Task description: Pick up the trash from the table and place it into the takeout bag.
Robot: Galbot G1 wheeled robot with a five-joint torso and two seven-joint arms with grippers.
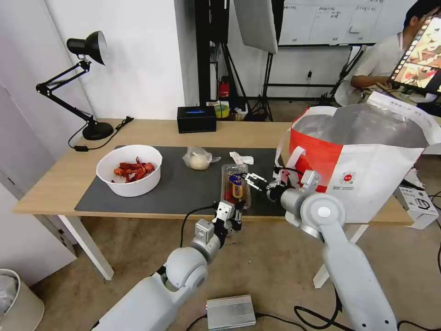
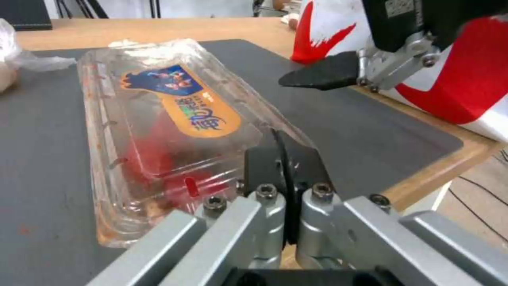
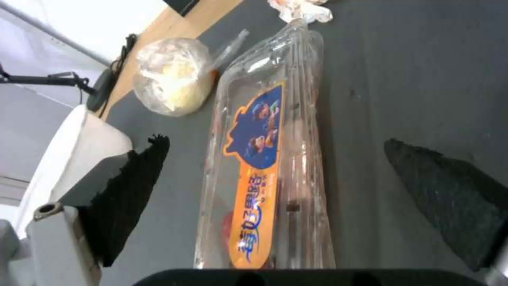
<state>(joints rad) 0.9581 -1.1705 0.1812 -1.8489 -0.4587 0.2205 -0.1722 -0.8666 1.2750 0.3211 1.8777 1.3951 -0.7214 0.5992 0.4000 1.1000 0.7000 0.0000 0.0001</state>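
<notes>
Right hand spread astride clamshell box; left hand pinches box edge.

Clamshell lies flat on the grey mat, centre-left of frame, orange-and-blue label up, red scraps inside at its near end. Left pincer at bottom centre, fingers pressed together, tip at the clamshell's near right corner. Right pincer's black finger upper right, above the mat. Bag behind it. Table edge at right.
</notes>
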